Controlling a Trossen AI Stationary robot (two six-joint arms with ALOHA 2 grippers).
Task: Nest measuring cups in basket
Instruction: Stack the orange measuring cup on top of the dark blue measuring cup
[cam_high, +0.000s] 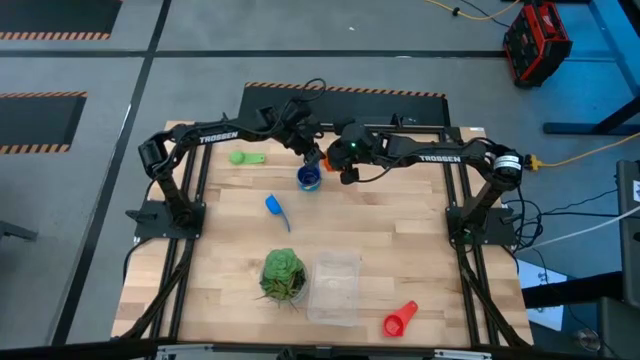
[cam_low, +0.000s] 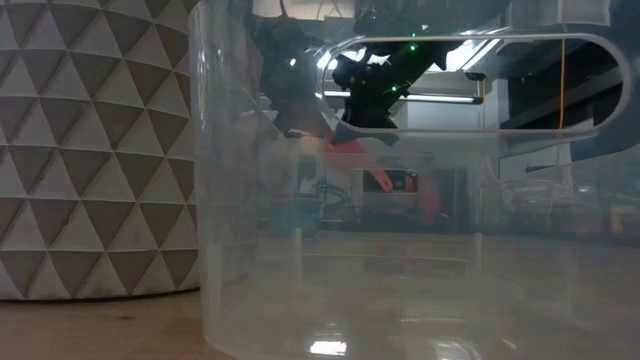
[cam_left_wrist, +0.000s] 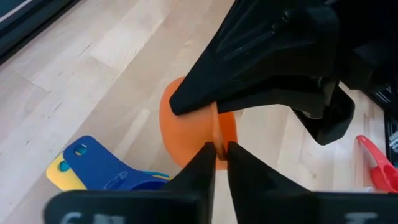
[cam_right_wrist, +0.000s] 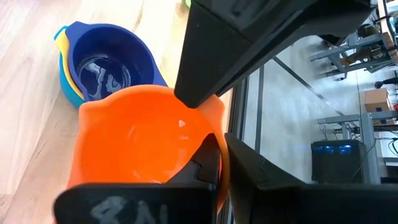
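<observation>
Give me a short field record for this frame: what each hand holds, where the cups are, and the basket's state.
left hand: shut on the orange cup
right hand: shut on the same cup's rim
nested stack: dark blue over yellow and light blue, far middle
green cup: far left
blue cup: centre
red cup: near right
basket: holds no cups

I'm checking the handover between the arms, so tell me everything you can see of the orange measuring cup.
The orange measuring cup is a smooth, glossy plastic scoop with a round, empty bowl. It is held near the table's far edge, beside a stack of blue cups. The right tool is shut on its rim, and the left tool pinches a thin orange edge from the other side. Its handle is hidden.
</observation>
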